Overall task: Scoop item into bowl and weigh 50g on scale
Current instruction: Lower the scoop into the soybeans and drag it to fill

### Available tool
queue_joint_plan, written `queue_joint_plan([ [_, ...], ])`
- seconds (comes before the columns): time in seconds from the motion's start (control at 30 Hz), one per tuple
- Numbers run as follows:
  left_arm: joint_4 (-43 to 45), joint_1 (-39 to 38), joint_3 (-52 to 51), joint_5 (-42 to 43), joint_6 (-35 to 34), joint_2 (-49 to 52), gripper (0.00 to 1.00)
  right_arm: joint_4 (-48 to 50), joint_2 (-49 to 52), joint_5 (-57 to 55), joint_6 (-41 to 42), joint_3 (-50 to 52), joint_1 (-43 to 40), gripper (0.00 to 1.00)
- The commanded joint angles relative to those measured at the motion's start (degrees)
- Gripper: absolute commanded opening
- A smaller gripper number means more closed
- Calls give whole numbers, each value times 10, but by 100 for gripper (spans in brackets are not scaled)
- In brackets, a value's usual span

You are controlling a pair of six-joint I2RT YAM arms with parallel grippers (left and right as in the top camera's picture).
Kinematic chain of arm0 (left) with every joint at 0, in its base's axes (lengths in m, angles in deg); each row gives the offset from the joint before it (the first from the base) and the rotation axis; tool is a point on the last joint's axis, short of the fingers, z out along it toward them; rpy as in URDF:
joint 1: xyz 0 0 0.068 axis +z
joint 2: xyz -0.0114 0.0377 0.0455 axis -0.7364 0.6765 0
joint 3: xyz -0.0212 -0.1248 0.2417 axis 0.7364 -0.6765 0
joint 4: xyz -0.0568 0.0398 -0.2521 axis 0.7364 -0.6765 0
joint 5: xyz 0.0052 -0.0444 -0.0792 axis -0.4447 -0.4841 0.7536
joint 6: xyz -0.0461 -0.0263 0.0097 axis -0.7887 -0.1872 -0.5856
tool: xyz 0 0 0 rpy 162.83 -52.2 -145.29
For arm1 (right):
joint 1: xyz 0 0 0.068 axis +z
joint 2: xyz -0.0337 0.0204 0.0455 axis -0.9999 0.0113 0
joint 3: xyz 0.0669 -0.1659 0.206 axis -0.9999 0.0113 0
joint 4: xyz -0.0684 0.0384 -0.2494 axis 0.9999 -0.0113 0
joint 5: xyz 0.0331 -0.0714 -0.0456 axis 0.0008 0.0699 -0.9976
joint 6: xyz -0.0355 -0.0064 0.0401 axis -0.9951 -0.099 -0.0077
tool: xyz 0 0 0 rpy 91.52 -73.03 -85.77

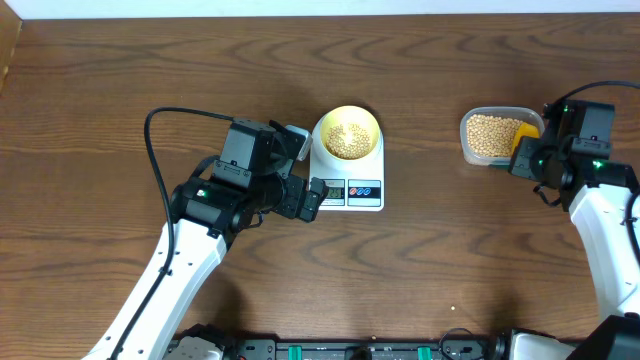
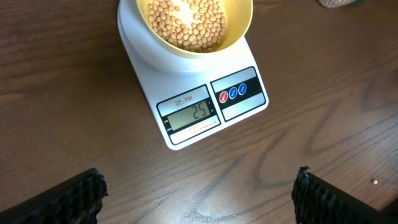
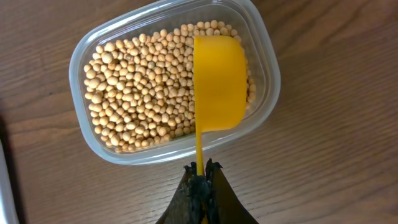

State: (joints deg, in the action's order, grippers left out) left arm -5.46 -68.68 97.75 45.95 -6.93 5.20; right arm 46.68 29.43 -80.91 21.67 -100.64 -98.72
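My right gripper [image 3: 200,180] is pressed shut on the very end of the yellow scoop's [image 3: 219,81] thin handle. It is stiff, smooth plastic, so I judge the hold as firm but liable to twist, since the cup sits far out ahead of the fingers. Straight ahead of the jaws, the cup hangs over the clear tub [image 3: 272,81], above the right part of the beans [image 3: 143,93]. I see only the cup's plain yellow surface and cannot tell whether it is loaded. The beans look small, hard and round. They are light singly but quick to roll, so I would keep the cup level and move slowly.

My left gripper [image 2: 199,196] is spread wide and holds nothing, hovering over bare table. Just ahead of it sits the scale [image 2: 146,59], its display [image 2: 189,115] facing me and reading 25, roughly half the target. Beyond the display, the bowl [image 2: 242,28] rests on the platform with a shallow layer of beans inside. It looks light and easy to nudge, so I would pour without touching its rim.
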Motion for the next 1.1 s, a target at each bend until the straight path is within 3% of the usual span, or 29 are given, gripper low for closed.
queue_joint_plan([
  [0.0, 0, 2, 0, -5, 8, 0, 98, 3, 0, -9, -13, -6, 14, 1],
  [0.23, 0, 2, 0, -5, 8, 0, 98, 22, 40, -12, -57, -6, 15, 1],
  [1.07, 0, 2, 0, -5, 8, 0, 98, 35, 88, 146, -30, -6, 8, 1],
])
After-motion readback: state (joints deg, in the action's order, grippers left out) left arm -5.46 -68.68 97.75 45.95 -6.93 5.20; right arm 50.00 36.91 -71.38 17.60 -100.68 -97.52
